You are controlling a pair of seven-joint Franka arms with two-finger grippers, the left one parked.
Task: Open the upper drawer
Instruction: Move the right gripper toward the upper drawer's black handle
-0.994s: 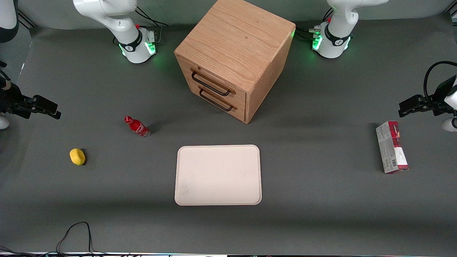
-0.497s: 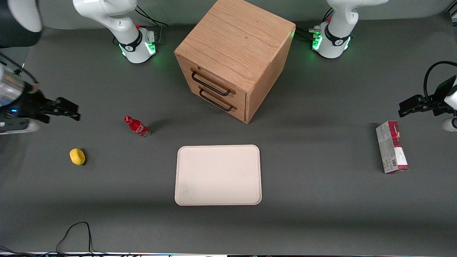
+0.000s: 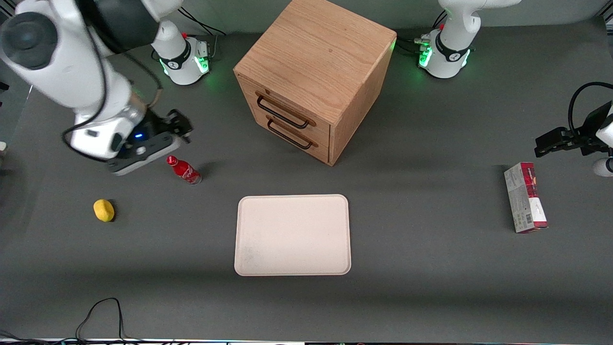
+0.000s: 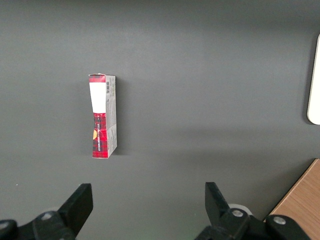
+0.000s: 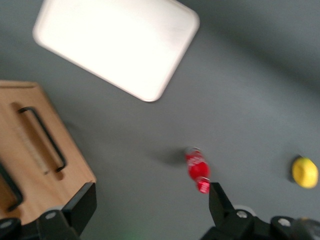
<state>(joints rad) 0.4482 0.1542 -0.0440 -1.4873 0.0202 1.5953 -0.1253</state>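
Observation:
The light oak cabinet stands on the table. Its upper drawer is shut, with its black bar handle above the lower drawer's handle. In the right wrist view the upper drawer's handle shows only in part. My right gripper hangs open high above the table, well off from the cabinet toward the working arm's end. Nothing sits between its fingers.
A cream tray lies nearer the front camera than the cabinet. A yellow lemon rests toward the working arm's end. A red and white box lies toward the parked arm's end.
My right arm has swung in from the working arm's end of the table toward the cabinet, and now its gripper is high above the table. The drawers have not moved.

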